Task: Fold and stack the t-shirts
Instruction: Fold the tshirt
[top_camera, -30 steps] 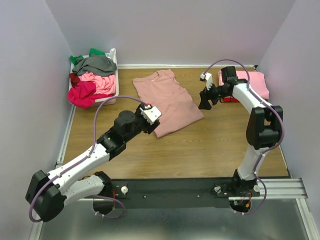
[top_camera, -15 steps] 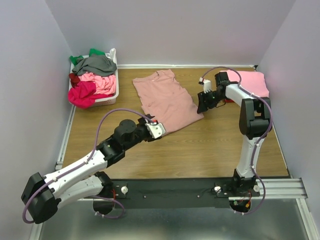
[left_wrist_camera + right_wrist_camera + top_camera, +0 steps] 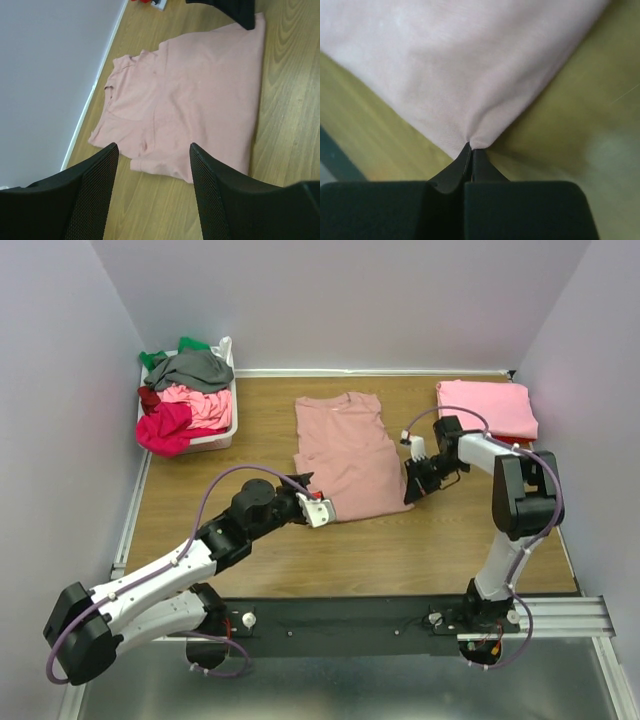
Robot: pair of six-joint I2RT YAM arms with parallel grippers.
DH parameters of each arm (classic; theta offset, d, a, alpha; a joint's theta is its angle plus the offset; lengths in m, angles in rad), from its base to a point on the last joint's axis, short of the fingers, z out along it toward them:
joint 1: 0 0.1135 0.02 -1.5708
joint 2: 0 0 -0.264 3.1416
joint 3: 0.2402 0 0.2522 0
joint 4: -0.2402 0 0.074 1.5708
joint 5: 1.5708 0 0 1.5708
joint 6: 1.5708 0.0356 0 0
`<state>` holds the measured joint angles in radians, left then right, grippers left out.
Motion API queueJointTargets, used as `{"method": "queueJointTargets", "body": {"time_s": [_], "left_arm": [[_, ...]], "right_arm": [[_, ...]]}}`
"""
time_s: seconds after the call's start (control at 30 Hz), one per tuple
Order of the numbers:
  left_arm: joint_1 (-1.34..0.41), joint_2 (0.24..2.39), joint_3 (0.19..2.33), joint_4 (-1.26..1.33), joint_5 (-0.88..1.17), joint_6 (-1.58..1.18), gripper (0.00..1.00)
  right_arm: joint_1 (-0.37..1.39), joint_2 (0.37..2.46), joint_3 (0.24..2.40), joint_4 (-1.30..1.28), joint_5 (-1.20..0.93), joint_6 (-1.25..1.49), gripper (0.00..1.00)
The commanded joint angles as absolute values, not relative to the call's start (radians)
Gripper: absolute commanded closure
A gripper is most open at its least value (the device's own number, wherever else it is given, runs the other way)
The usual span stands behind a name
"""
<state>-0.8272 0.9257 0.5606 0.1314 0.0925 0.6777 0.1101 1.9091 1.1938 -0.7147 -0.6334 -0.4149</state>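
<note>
The right fingers (image 3: 470, 159) were clenched on the very tip of one hem corner of the dusty-pink t-shirt (image 3: 345, 450), which lay flat on the table (image 3: 450, 540), spreading away from that pinch. The left fingers (image 3: 321, 510) stood released, just short of the other hem corner, touching no cloth as far as the wrist view showed. The bite looked thin: any pull on it could let the corner slip free. With only one corner held, a lift would likely drag the shirt askew and bunch it. The folded pink stack (image 3: 487, 408) sat beyond the right fingers, and the basket (image 3: 212, 442) of loose tees (image 3: 185, 410) well off from the left ones.
</note>
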Motion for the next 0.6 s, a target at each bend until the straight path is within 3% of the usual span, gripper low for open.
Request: {"method": "queueJointTargets", "body": {"time_s": [0.0, 0.07, 0.17, 0.3, 0.43, 0.47, 0.57], "left_arm": [[-0.856, 0.923, 0.571, 0.133, 0.198, 0.741, 0.34], [-0.879, 0.928, 0.560, 0.135, 0.222, 0.771, 0.34], [-0.929, 0.959, 0.528, 0.137, 0.242, 0.850, 0.33], [-1.000, 1.008, 0.490, 0.118, 0.264, 0.952, 0.33], [-1.064, 1.060, 0.445, 0.113, 0.236, 1.022, 0.33], [-1.072, 1.075, 0.434, 0.118, 0.230, 1.028, 0.33], [-1.081, 1.098, 0.425, 0.124, 0.189, 1.035, 0.34]], "right_arm": [[0.112, 1.789, 1.067, -0.849, -0.612, -0.497, 0.93], [0.112, 1.747, 1.040, -0.886, -0.598, -0.526, 0.84], [0.112, 1.604, 1.022, -0.916, -0.513, -0.580, 0.54], [0.110, 1.468, 1.014, -0.923, -0.474, -0.710, 0.36], [0.112, 1.330, 0.951, -0.974, -0.651, -1.004, 0.28], [0.112, 1.306, 0.924, -0.980, -0.693, -1.166, 0.01], [0.121, 1.214, 0.775, -0.925, -0.785, -1.360, 0.00]]}}
